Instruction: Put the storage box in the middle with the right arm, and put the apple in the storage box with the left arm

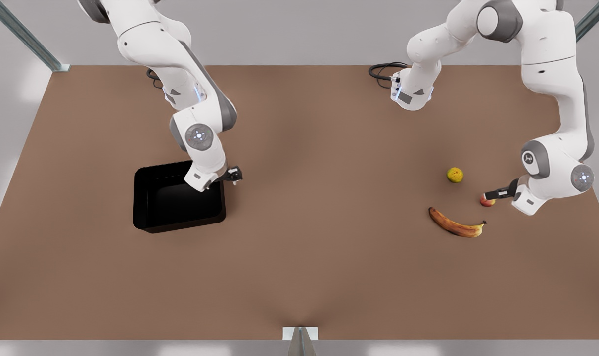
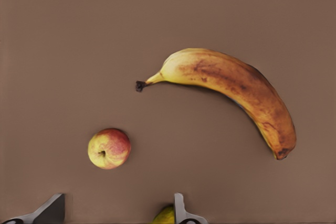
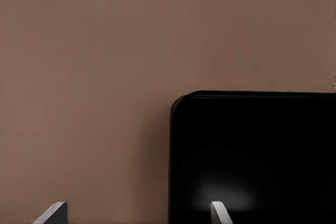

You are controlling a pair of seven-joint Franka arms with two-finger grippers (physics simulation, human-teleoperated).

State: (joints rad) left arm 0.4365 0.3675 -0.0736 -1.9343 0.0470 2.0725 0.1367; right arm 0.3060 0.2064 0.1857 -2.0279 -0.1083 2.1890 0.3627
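Note:
The black storage box (image 1: 142,200) sits on the brown table at the front view's left. My right gripper (image 1: 234,175) hovers at its far corner, toward the table's middle. In the right wrist view this gripper (image 3: 136,214) is open, one fingertip (image 3: 219,212) over the storage box (image 3: 252,145) and the other outside its wall. The small red-yellow apple (image 1: 487,200) lies at the front view's right. My left gripper (image 1: 493,194) is right above it. From the left wrist view, the left gripper (image 2: 116,212) is open, with the apple (image 2: 108,148) lying free just ahead of its fingers.
A brown-spotted banana (image 1: 455,225) (image 2: 231,85) lies close to the apple on the near side. A yellow-green round fruit (image 1: 455,174) (image 2: 164,216) sits just beyond the apple. Bare table stretches between the box and the fruits. Black cables lie at the far edge.

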